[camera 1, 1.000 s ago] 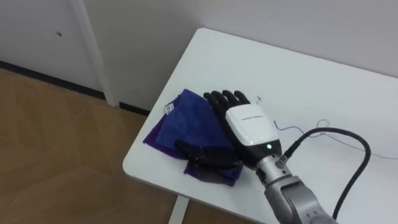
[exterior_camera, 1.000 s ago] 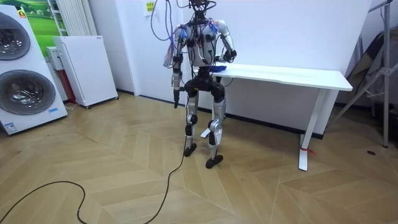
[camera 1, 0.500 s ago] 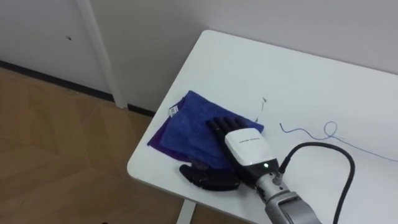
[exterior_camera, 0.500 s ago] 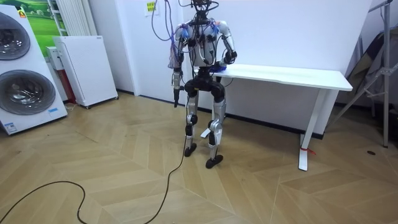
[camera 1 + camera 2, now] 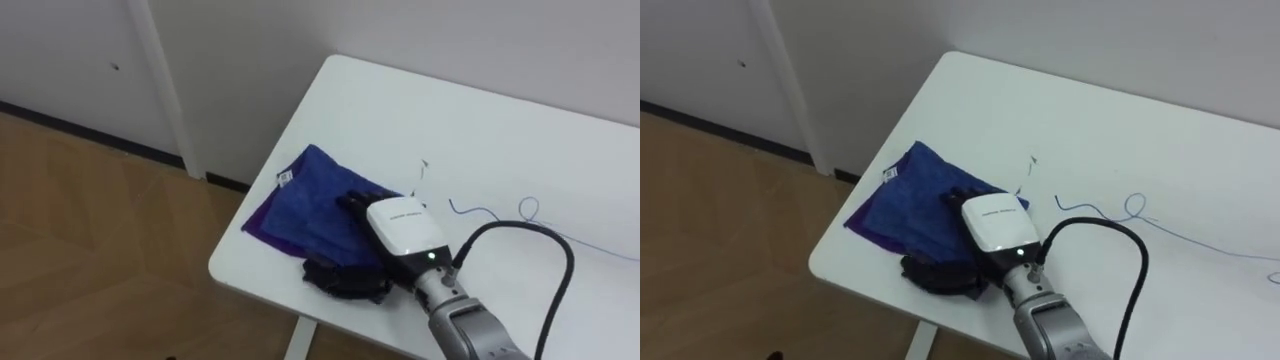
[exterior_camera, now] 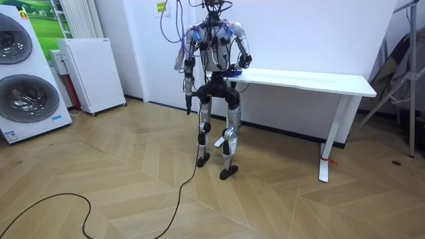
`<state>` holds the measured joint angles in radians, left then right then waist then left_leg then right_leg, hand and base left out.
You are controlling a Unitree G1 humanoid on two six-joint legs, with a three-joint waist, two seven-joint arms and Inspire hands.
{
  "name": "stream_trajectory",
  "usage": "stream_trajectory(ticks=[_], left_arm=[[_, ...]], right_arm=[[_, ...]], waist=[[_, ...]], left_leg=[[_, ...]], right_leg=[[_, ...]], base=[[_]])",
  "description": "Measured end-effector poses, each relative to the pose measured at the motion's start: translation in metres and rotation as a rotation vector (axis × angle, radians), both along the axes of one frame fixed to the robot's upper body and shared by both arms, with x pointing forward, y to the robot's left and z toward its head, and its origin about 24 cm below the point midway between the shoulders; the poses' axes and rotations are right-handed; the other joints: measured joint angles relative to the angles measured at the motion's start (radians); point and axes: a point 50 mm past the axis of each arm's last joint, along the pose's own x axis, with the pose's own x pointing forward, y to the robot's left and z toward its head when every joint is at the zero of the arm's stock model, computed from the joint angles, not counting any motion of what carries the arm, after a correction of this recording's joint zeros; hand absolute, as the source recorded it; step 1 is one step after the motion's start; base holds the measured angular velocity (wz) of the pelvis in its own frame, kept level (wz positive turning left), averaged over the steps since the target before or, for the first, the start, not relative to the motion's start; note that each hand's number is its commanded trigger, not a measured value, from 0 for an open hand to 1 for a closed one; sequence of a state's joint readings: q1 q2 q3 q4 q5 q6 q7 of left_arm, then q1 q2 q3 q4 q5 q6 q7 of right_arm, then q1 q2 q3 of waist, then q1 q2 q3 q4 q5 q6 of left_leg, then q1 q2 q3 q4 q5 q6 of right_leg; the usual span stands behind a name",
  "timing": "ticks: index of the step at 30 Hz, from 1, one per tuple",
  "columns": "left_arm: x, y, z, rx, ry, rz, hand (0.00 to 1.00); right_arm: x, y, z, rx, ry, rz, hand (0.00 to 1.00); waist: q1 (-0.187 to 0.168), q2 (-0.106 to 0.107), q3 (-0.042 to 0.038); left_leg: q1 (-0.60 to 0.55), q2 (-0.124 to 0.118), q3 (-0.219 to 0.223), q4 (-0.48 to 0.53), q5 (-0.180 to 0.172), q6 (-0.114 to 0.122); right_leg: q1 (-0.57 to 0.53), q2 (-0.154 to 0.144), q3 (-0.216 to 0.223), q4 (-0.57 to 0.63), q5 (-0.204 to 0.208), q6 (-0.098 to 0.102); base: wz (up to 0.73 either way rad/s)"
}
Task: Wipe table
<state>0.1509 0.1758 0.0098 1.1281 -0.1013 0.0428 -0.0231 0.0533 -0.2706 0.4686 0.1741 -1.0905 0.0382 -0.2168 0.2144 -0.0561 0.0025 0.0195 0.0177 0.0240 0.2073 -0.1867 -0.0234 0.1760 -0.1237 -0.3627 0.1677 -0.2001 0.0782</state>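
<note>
On white rectangular table's [image 5: 420, 110] 7 o'clock corner, pressing right hand [image 5: 405, 228], fingers laid fairly flat, onto rumpled blue-purple cloth [image 5: 300, 205], with thin blue scribbled line [image 5: 490, 212] at 3 o'clock; hanging left hand [image 6: 188, 105] low, fingers impossible to tell.

The right hand [image 5: 404, 228] is covered on its back by a glossy white, rounded plate. A line of small grey print is carried on the plate, and a small green light is set at its wrist end. Black fingers are seen ahead of the plate, and a black thumb beside it. Behind the hand, a wrist of grey metal is joined to a thicker grey forearm. A thick black cable is looped out from the wrist. In the room view the body is shown silver-grey with dark joints, and coloured wires are bundled about the torso.
</note>
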Motion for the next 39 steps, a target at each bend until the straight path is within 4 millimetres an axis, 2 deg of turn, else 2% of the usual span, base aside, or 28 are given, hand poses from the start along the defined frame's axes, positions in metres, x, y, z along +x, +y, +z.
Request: stream_trajectory(ticks=[6, 12, 17, 20, 24, 29, 31, 35, 39], left_arm=[[0.0, 0.0, 0.001, 0.001, -0.005, -0.015, 0.0], [-0.014, 0.003, 0.001, 0.016, 0.02, -0.023, 0.0], [-0.016, 0.012, 0.003, 0.032, 0.02, 0.007, 0.0], [-0.017, 0.013, 0.003, 0.033, 0.02, 0.018, 0.0], [-0.019, 0.013, 0.003, 0.034, 0.024, 0.019, 0.0], [-0.026, 0.015, 0.003, 0.041, 0.045, 0.018, 0.0], [-0.032, 0.015, 0.003, 0.042, 0.061, 0.023, 0.0], [-0.043, 0.012, 0.002, 0.04, 0.101, 0.027, 0.0], [-0.042, 0.009, 0.001, 0.036, 0.127, 0.014, 0.0]], right_arm=[[0.003, -0.006, 0.004, 0.01, -0.063, -0.026, 1.0], [0.001, -0.008, 0.005, 0.052, -0.066, -0.03, 1.0], [0.003, -0.025, 0.0, 0.134, -0.006, -0.113, 1.0], [0.004, -0.035, -0.001, 0.143, 0.007, -0.149, 1.0], [0.004, -0.045, -0.001, 0.136, 0.012, -0.185, 1.0], [-0.001, -0.061, -0.01, 0.138, 0.012, -0.257, 1.0], [-0.005, -0.068, -0.016, 0.159, 0.025, -0.303, 1.0], [-0.005, -0.075, -0.022, 0.206, 0.022, -0.387, 1.0], [0.006, -0.075, -0.022, 0.221, 0.023, -0.416, 1.0]], waist=[[-0.004, 0.0, -0.0003], [-0.037, -0.005, -0.0003], [-0.048, -0.027, 0.0047], [-0.05, -0.03, 0.006], [-0.065, -0.025, 0.0069], [-0.088, -0.01, -0.0011], [-0.101, -0.001, -0.0018], [-0.097, 0.022, -0.0101], [-0.073, 0.033, -0.0104]], left_leg=[[0.002, 0.0, -0.002, 0.0, 0.0, 0.0], [0.02, -0.012, -0.01, 0.0, 0.002, 0.003], [0.027, -0.02, -0.009, 0.0, 0.004, 0.008], [0.025, -0.02, -0.006, 0.005, 0.004, 0.009], [0.016, -0.019, -0.006, 0.012, 0.003, 0.011], [0.005, -0.019, -0.003, 0.026, 0.0, 0.015], [0.007, -0.021, -0.009, 0.035, -0.001, 0.017], [0.013, -0.03, -0.021, 0.053, -0.006, 0.024], [-0.017, -0.029, -0.029, 0.068, -0.007, 0.023]], right_leg=[[0.002, 0.0, -0.007, 0.0, 0.0, 0.0], [0.02, -0.01, -0.014, -0.001, -0.001, 0.001], [0.034, -0.017, -0.022, 0.0, 0.0, 0.004], [0.034, -0.018, -0.022, 0.0, 0.001, 0.004], [0.033, -0.017, -0.021, 0.0, 0.001, 0.004], [0.038, -0.018, -0.023, 0.002, 0.001, 0.004], [0.052, -0.019, -0.028, 0.001, 0.003, 0.009], [0.062, -0.025, -0.034, 0.0, 0.004, 0.014], [0.039, -0.024, -0.033, 0.001, 0.002, 0.018]], base=[[0.01], [0.13], [0.09], [0.0], [0.0], [0.0], [0.11], [0.07], [-0.02]])
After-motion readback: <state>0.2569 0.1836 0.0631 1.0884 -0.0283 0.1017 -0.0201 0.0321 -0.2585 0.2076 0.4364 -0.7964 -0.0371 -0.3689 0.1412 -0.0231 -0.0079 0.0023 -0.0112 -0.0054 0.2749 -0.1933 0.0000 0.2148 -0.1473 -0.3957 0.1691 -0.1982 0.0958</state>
